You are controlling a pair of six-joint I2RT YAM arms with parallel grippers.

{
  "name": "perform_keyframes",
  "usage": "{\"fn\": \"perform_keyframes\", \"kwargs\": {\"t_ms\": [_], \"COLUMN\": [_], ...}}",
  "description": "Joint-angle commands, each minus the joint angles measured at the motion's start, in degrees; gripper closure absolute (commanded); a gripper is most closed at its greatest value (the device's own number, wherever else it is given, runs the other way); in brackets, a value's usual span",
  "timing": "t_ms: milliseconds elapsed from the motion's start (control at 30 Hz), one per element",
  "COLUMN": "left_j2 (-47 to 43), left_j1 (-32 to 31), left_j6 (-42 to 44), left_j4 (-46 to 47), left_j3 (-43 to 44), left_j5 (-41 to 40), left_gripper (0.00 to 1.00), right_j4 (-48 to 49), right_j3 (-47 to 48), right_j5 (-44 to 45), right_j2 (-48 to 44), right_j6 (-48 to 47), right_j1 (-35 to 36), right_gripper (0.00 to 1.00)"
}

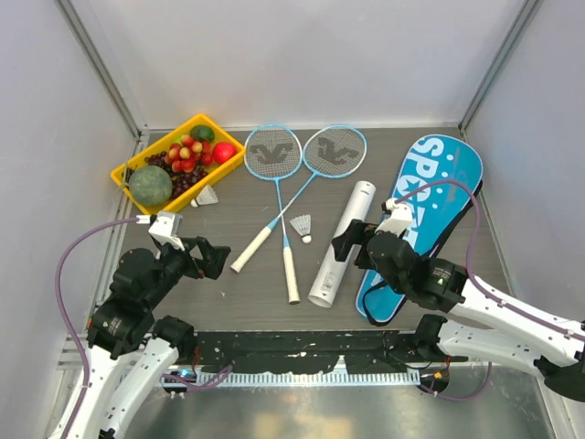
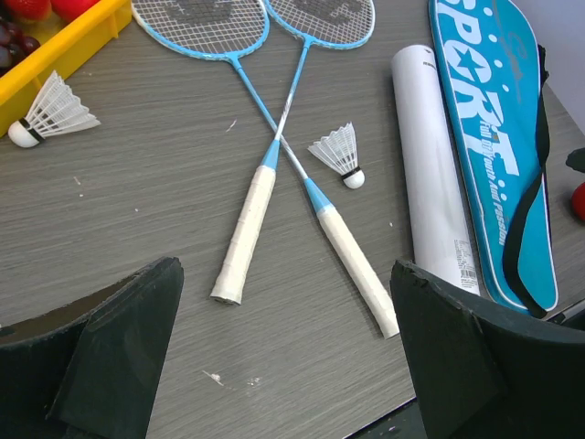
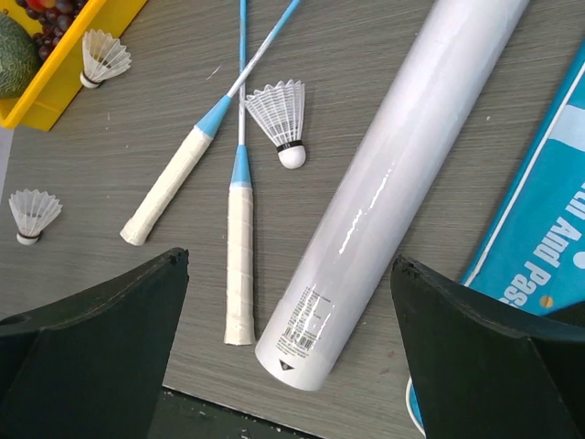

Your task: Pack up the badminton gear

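Two light-blue rackets (image 1: 272, 151) (image 1: 335, 149) lie crossed mid-table, white handles toward me (image 2: 245, 233) (image 3: 239, 251). One shuttlecock (image 1: 302, 225) lies between the rackets and the white tube (image 1: 341, 245). Another shuttlecock (image 1: 207, 196) lies by the yellow tray. The right wrist view shows a third shuttlecock (image 3: 32, 212) at the left. The blue SPORT bag (image 1: 422, 219) lies flat at the right. My left gripper (image 1: 212, 256) (image 2: 285, 274) is open and empty, just left of the handle ends. My right gripper (image 1: 352, 240) (image 3: 291, 265) is open and empty above the tube.
The yellow tray (image 1: 124, 174) of fruit stands at the back left. A red object (image 2: 579, 199) shows at the right edge of the left wrist view, beyond the bag. White walls enclose the table on three sides. A black strip (image 1: 302, 352) runs along the near edge.
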Motion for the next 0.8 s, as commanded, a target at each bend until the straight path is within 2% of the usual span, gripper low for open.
{"fn": "perform_keyframes", "kwargs": {"t_ms": [0, 200, 267, 367, 433, 633, 767], "left_j2": [-0.59, -0.58, -0.67, -0.85, -1.02, -1.64, -2.25], "left_j1": [0.24, 0.24, 0.24, 0.24, 0.24, 0.24, 0.24], "left_j6": [-0.18, -0.27, -0.18, -0.18, -0.27, -0.35, -0.35], "left_j4": [1.08, 1.08, 1.07, 0.99, 0.90, 1.16, 0.99], "left_j3": [-0.17, -0.17, -0.17, -0.17, -0.17, -0.34, -0.34], "left_j5": [-0.61, -0.34, -0.17, -0.43, -0.43, -0.08, -0.08], "left_gripper": [0.00, 0.00, 0.01, 0.00, 0.00, 0.00, 0.01], "right_j4": [0.23, -1.96, -2.06, -1.62, -1.10, 6.10, 12.42], "right_j3": [1.25, 2.92, 3.80, 4.94, 6.26, 5.92, 4.68], "right_j5": [5.87, 13.33, 14.22, 13.96, 11.60, -4.56, -11.14], "right_j2": [0.76, 3.39, 6.72, 10.51, 13.49, 19.39, 23.60], "right_j6": [3.40, 5.86, 3.33, 1.12, 0.15, -2.84, -3.18], "right_j1": [0.21, 0.12, -0.49, -4.60, -9.16, -23.67, -28.25], "right_gripper": [0.05, 0.05, 0.05, 0.05, 0.04, 0.02, 0.02]}}
